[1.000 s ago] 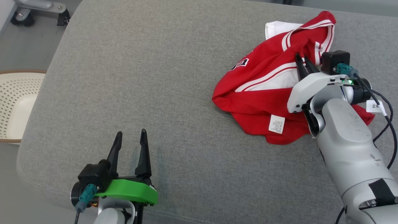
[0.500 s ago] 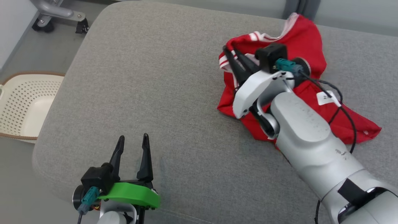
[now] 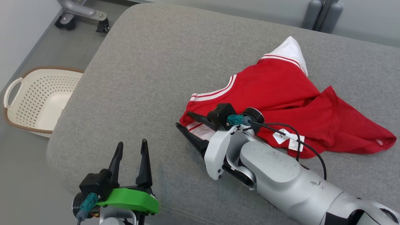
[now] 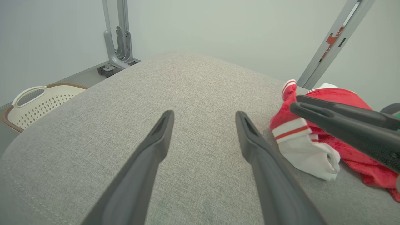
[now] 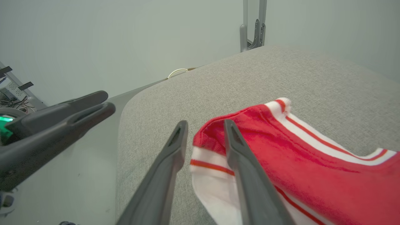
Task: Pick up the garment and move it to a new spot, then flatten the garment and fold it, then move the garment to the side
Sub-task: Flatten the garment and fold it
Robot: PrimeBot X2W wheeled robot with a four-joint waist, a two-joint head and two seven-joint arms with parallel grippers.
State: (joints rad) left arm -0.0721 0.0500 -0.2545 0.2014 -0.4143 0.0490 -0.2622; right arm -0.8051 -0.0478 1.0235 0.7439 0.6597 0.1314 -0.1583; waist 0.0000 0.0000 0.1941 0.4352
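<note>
Garment [image 3: 281, 90], a red jersey with white striped trim, is lying rumpled on a grey cushion [image 3: 150, 62], spreading away behind the right gripper [image 3: 182, 119] and off to one side of its fingers. That gripper's two dark fingers are standing parted and gripping nothing. A white striped cuff [image 5: 209, 178] is lying loose on the cushion under and between them, reaching about as far as their tips. The left gripper [image 3: 132, 143] is hovering with its fingers spread wide and empty, the jersey lying off to their right. A cream basket [image 3: 40, 93] is sitting on the floor, off to the left of the left fingers. The cloth is looking light, thin and limp, so it is likely going to sag and bunch when lifted. Flattening is probably calling for pinching the firmer banded edges, such as this cuff and the hem.
</note>
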